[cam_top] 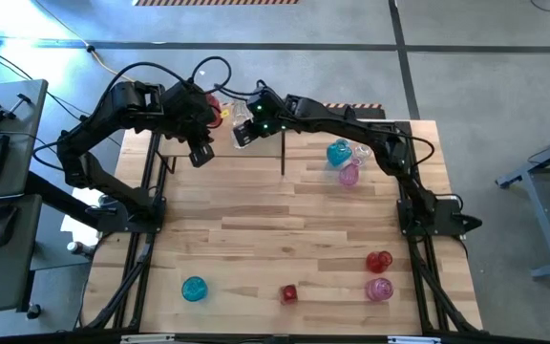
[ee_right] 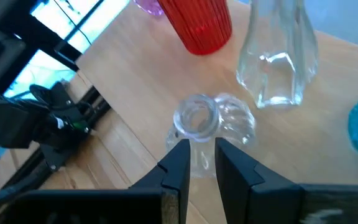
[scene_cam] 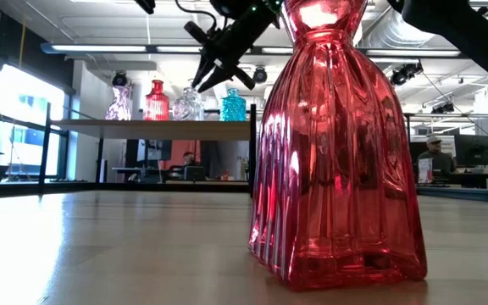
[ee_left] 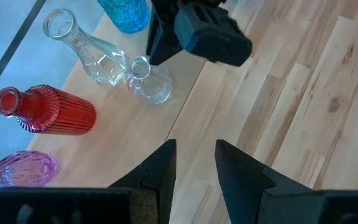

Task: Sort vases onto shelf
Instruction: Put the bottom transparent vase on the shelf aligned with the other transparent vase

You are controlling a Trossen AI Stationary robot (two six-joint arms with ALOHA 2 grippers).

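On the far edge of the plank tabletop (cam_top: 294,229) stands the raised shelf (scene_cam: 151,124), a pale wood panel on a black frame. Four vases line its top in the low view: pink (scene_cam: 119,102), red (scene_cam: 157,100), clear (scene_cam: 187,104) and teal (scene_cam: 233,106). Behind the shelf lies an open room with ceiling lights and bright windows; a seated person (scene_cam: 435,152) shows at far right.

On the tabletop, a teal vase (cam_top: 338,152), a clear one (cam_top: 361,152) and a pink one (cam_top: 349,174) cluster near the right arm. Nearer the front edge lie another teal vase (cam_top: 194,289), a small red one (cam_top: 289,293), a red one (cam_top: 379,260) and a pink one (cam_top: 378,289). A tall ribbed red vase (scene_cam: 337,144) fills the low view, just before the camera.

Right gripper (ee_right: 201,163): above the shelf, fingers drawn close, just short of the rim of a small clear vase (ee_right: 213,121), which stands on the shelf beside a taller clear one (ee_right: 278,59) and a ribbed red one (ee_right: 201,22).

Left gripper (ee_left: 194,168): hovering over the shelf's front edge, fingers slightly parted, holding nothing.
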